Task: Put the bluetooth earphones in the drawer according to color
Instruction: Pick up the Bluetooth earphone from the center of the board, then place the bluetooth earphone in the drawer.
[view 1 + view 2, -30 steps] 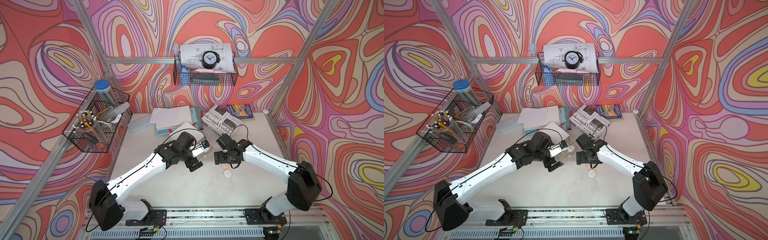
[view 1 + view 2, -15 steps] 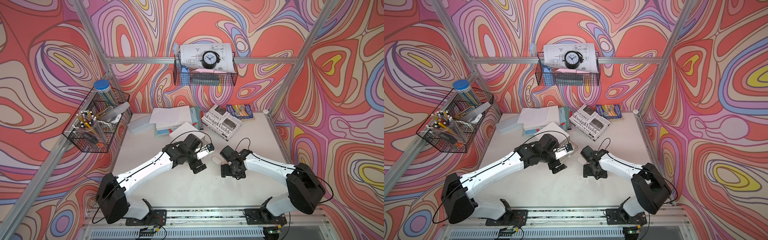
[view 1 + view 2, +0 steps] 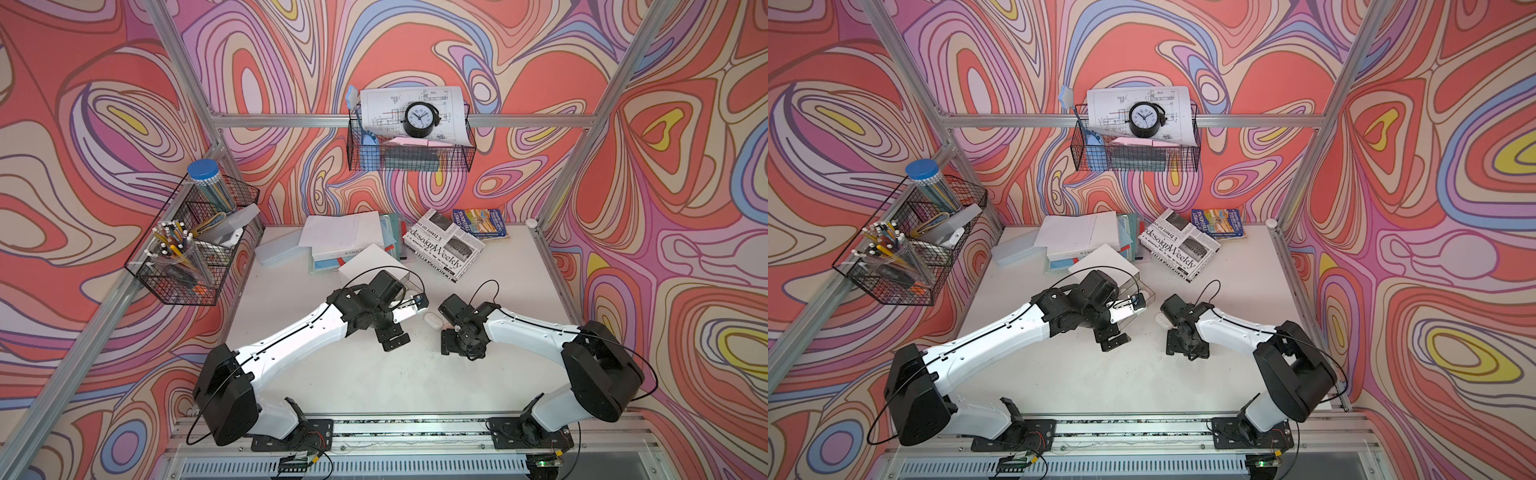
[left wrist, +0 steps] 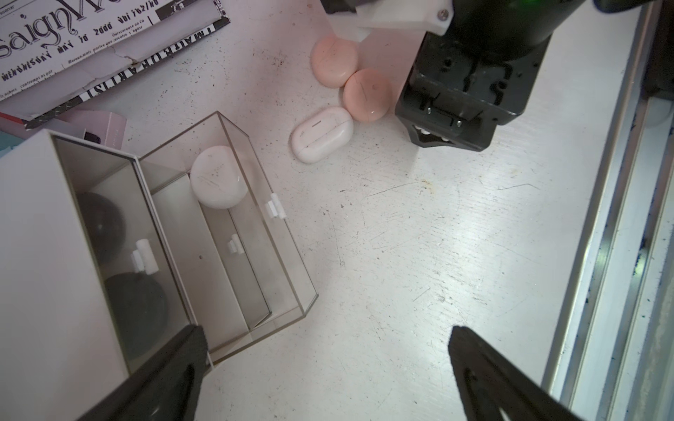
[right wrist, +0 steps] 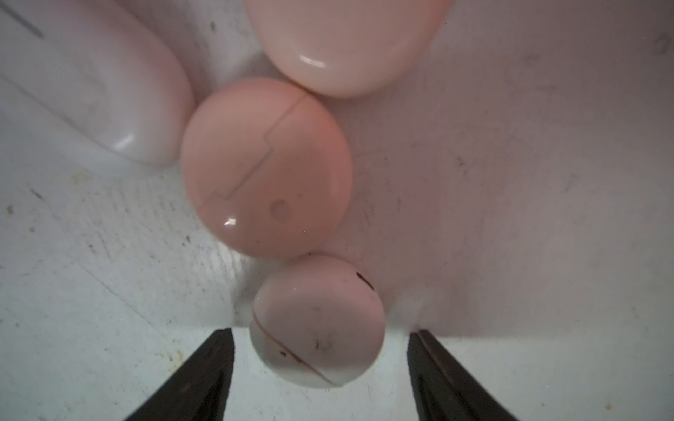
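White earphone case: on worktop, squarely between fingertips of right claw; claw apart, clamped on nothing; pink case just beyond.

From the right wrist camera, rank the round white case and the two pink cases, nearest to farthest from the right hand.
1. The round white case, between the fingers of the right hand.
2. The pink case, right beyond it.
3. The second pink case, farthest, behind the first pink one.

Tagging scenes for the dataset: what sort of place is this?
Probably a staged office desk inside a robot test cell: wire basket of pens, magazine and clock, with patterned backdrop walls on an aluminium frame.
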Controlling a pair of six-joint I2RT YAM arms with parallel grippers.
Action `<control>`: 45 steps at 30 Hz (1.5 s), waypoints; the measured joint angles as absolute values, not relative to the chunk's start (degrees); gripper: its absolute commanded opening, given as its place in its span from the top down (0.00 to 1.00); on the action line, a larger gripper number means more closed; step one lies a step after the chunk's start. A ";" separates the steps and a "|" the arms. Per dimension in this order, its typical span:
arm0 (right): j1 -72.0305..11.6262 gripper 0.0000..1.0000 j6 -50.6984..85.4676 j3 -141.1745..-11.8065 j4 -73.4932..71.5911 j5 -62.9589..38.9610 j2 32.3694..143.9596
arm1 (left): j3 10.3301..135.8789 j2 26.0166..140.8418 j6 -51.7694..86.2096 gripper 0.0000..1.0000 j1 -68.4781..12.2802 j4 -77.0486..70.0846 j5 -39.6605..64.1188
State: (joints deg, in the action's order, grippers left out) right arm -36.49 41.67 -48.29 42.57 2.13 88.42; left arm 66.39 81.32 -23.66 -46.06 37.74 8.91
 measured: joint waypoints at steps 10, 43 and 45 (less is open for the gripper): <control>-35.53 0.41 41.41 -48.25 41.74 2.57 89.93 | 65.89 80.99 -24.62 0.01 -46.11 37.78 8.80; -35.27 1.00 28.95 -73.43 42.68 9.37 89.19 | 64.99 71.61 -23.53 0.01 -39.94 34.65 12.78; -35.27 1.00 28.60 -74.54 40.97 8.32 90.72 | 64.90 70.57 -23.53 0.01 -38.44 34.48 13.19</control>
